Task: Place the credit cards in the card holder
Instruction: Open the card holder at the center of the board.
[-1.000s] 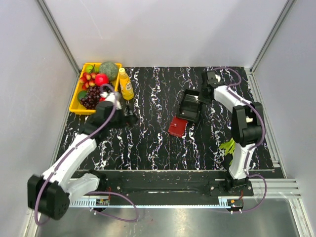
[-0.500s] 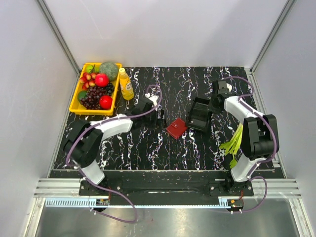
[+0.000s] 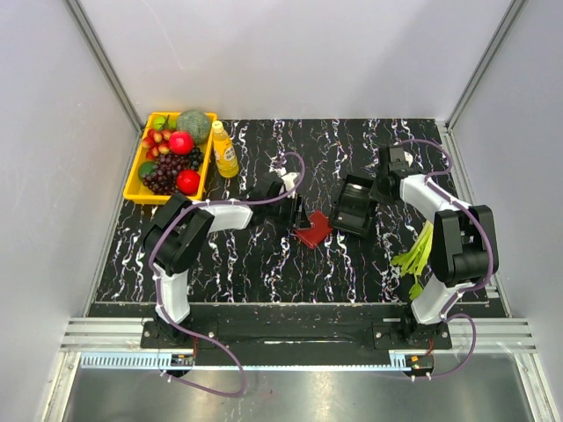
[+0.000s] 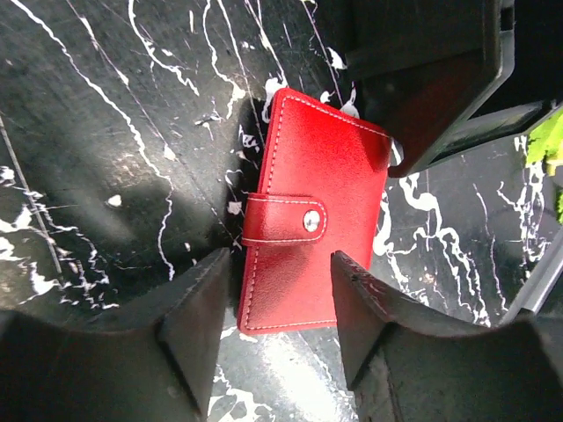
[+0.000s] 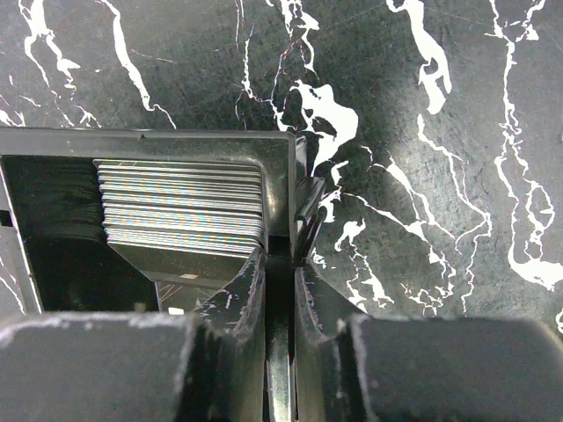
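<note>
**Left gripper spread over the closed card holder, right gripper clamped on the tray wall**

Nearest the arm bases on the right side, a green vegetable (image 3: pixel 412 257) lies on the black marbled table (image 3: pixel 255 272), beside the right arm.

Toward the middle of the table lies the card holder (image 4: pixel 315 211), a red wallet lying flat and closed, with a strap fastened across it by a metal snap (image 4: pixel 310 221). The left gripper (image 4: pixel 281 268) hangs over the wallet's near end with its fingers (image 4: pixel 201 308) spread wide, one on each side of the wallet. Whether they touch it cannot be told. From above, the left arm reaches in from the left to the card holder (image 3: pixel 313 230), and the left gripper (image 3: pixel 295 211) sits at its left edge.

Just right of the wallet and a little farther back stands the black tray (image 3: pixel 354 204). In the left wrist view one of its corners meets the wallet's far right corner.

The right gripper (image 5: pixel 280 281) is pressed together on the thin upright wall of the black tray (image 5: pixel 283 176), one finger inside and one outside. Inside the tray, just beside that wall, the credit cards (image 5: pixel 180 207) lie in a neat stack showing striped pale edges.

At the far left a yellow basket (image 3: pixel 134 180) holds fruit, and a yellow bottle (image 3: pixel 224 149) stands just to its right.
</note>
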You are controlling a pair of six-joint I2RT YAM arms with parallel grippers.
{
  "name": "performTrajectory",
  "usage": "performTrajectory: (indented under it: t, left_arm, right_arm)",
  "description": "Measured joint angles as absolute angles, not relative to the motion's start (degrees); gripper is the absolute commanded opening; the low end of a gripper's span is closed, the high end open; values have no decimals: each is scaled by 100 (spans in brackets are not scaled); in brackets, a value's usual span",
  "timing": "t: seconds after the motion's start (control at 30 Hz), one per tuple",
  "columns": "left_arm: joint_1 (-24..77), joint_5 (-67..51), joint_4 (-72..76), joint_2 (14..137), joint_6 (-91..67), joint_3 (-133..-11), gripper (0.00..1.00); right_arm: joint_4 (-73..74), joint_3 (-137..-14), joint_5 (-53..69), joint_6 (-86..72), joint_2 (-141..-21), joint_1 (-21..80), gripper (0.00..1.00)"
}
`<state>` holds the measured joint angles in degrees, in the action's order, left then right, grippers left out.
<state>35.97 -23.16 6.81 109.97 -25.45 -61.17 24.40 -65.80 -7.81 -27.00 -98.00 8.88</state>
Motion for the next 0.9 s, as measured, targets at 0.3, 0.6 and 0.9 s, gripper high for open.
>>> performTrajectory:
  t: [0.3,0.6,0.9]
  left_arm:
    - [3590,-2493,781,11043,-2545,-5948,0]
    - [3607,-2034,309,10300,-2333,-5328,0]
    - [3607,-1588,-303,9413,-2032,-4720,0]
  right_arm:
    - [2351,-6469,-735,-2716,-9800,882,0]
    - [2152,-6278,-521,-2716,-9703,875,0]
    - [1881,-6014,-331,-2679,-9561,860,6]
